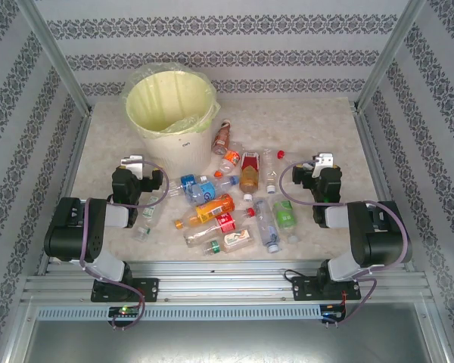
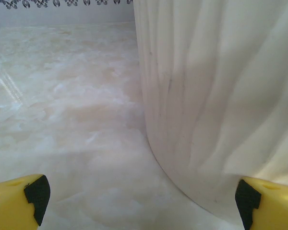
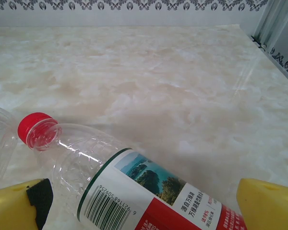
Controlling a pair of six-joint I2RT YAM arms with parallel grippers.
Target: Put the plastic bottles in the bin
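Observation:
The bin (image 1: 170, 113), a pale yellow bucket lined with a bag, stands at the back left. Several plastic bottles (image 1: 227, 204) lie scattered on the table in front of it, between the two arms. My left gripper (image 1: 134, 163) sits low just left of the bin's base, and in the left wrist view the bin wall (image 2: 216, 96) rises close ahead on the right. My left gripper (image 2: 141, 203) is open and holds nothing. My right gripper (image 1: 322, 161) is at the right of the pile. A red-capped bottle (image 3: 134, 187) lies slantwise on the table between the wide-open right gripper (image 3: 144, 203) fingers, untouched.
One bottle (image 1: 145, 219) lies beside the left arm's forearm. A brown bottle (image 1: 222, 138) rests against the bin's right side. Metal frame posts and patterned walls close in the table (image 1: 318, 125) on three sides. Bare marble stretches behind the right gripper.

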